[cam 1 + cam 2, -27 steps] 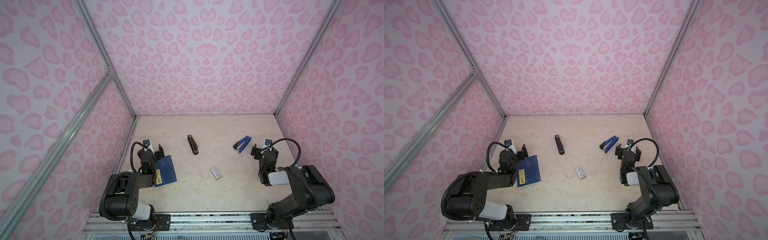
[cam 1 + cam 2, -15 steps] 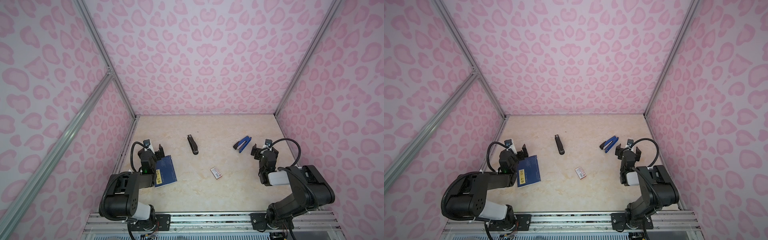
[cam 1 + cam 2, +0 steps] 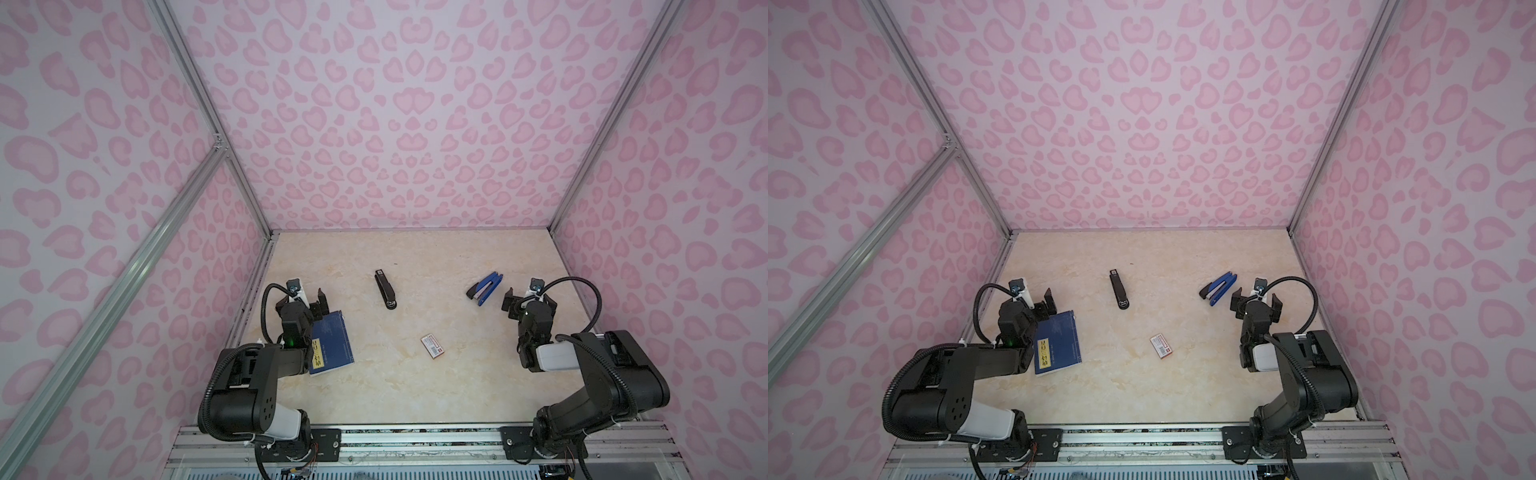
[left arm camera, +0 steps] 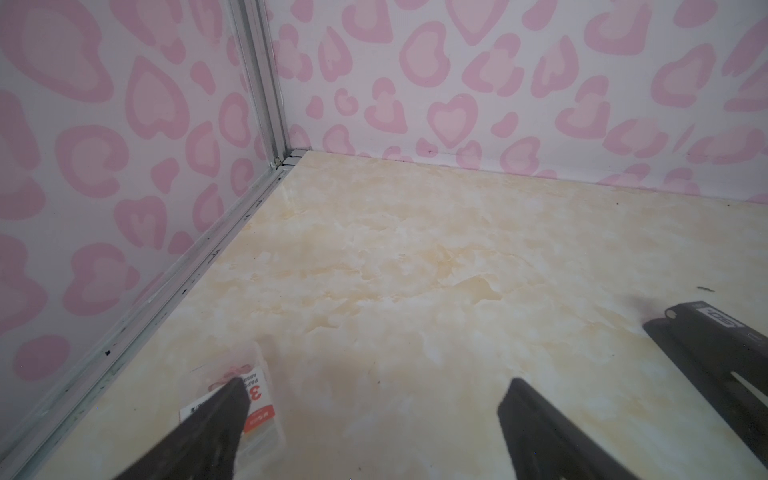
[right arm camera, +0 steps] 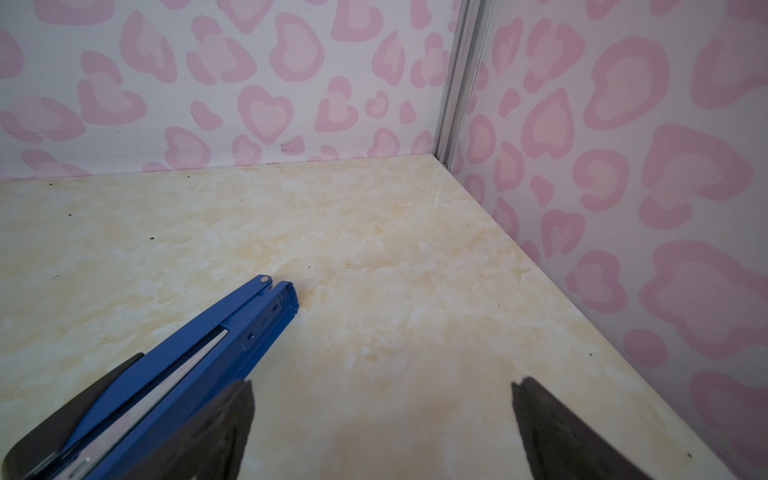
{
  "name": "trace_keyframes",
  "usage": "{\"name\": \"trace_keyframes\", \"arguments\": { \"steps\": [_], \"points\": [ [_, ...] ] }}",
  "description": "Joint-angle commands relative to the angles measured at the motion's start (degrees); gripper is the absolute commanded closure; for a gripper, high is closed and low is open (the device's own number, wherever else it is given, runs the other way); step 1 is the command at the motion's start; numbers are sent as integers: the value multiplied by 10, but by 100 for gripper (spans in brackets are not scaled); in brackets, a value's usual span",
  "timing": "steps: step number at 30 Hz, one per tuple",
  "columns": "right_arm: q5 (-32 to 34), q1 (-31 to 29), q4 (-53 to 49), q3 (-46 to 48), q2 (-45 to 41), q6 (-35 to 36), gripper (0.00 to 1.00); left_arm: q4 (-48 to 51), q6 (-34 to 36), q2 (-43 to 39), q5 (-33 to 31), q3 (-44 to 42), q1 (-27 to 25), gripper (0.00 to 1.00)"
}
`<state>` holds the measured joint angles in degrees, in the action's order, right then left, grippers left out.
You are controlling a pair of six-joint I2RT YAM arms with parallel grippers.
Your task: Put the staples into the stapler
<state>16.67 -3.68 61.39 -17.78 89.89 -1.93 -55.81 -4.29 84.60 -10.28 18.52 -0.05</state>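
Two staplers lie on the marble table in both top views. A black stapler (image 3: pixel 385 289) (image 3: pixel 1119 289) sits left of centre, closed. A blue stapler (image 3: pixel 485 289) (image 3: pixel 1218 289) lies at the right, with a pale strip showing between its two arms (image 5: pixel 199 353). My left gripper (image 3: pixel 307 302) (image 4: pixel 376 382) is open and empty, and the black stapler (image 4: pixel 715 353) lies off to one side of it. My right gripper (image 3: pixel 1256 305) (image 5: pixel 382 383) is open and empty, and one finger (image 5: pixel 216 424) is just beside the blue stapler. No loose staples are in view.
A blue booklet (image 3: pixel 330 349) with a yellow label lies partly under my left arm. A white-and-red barcoded box (image 3: pixel 432 346) sits near the table's middle front. A small clear box with a red label (image 4: pixel 259 399) lies by my left finger. Pink patterned walls enclose three sides.
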Motion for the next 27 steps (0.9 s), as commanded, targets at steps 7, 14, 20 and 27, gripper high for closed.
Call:
{"name": "trace_keyframes", "arguments": {
  "steps": [7,14,20,27],
  "points": [
    [3,-1,8,-1,3,3,0,-10,5,-1,4,1,1,2],
    [3,-1,8,-1,3,3,0,-10,5,-1,3,1,1,3],
    [3,0,9,0,2,2,0,-11,5,-2,3,0,1,2],
    [30,-5,5,0,-10,-1,0,5,4,-12,5,7,1,2]
  ]
}}
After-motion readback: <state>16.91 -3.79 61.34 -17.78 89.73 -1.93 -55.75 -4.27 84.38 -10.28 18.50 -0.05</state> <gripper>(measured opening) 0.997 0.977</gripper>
